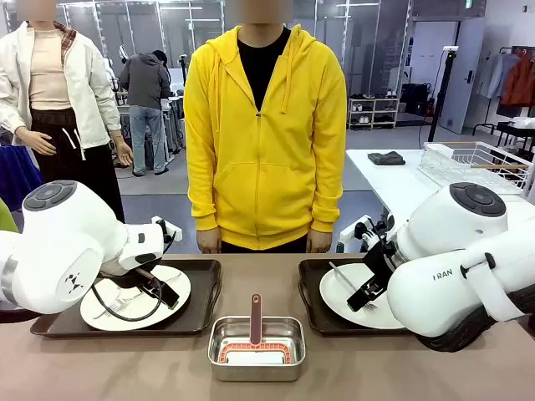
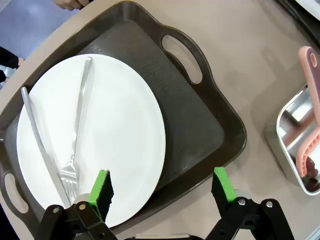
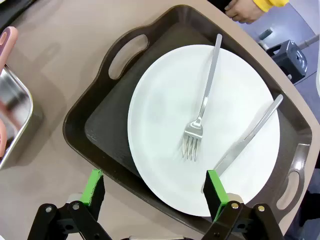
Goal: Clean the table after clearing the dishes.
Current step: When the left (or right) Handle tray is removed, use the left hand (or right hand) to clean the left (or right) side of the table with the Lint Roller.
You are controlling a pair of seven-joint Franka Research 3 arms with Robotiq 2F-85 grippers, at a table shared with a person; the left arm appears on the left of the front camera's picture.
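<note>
Table (image 1: 125,368) carries left tray (image 1: 205,292) and right tray (image 1: 309,292), a plate (image 3: 165,110) and loose cutlery (image 3: 199,107) on each. Left gripper (image 2: 161,182) and right gripper (image 3: 154,182) hover over the near rims, jaws spread, empty. Best to pinch each rim squarely and lift level, lest cutlery slide.

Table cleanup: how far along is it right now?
Done: nothing yet; the left tray and right tray, dishes aboard, sit on the table. In hand: the left hand and right hand hang open over one tray each, gripping nothing. Left: clear both trays, then clean the table; a pink-handled tool waits in the steel pan.
</note>
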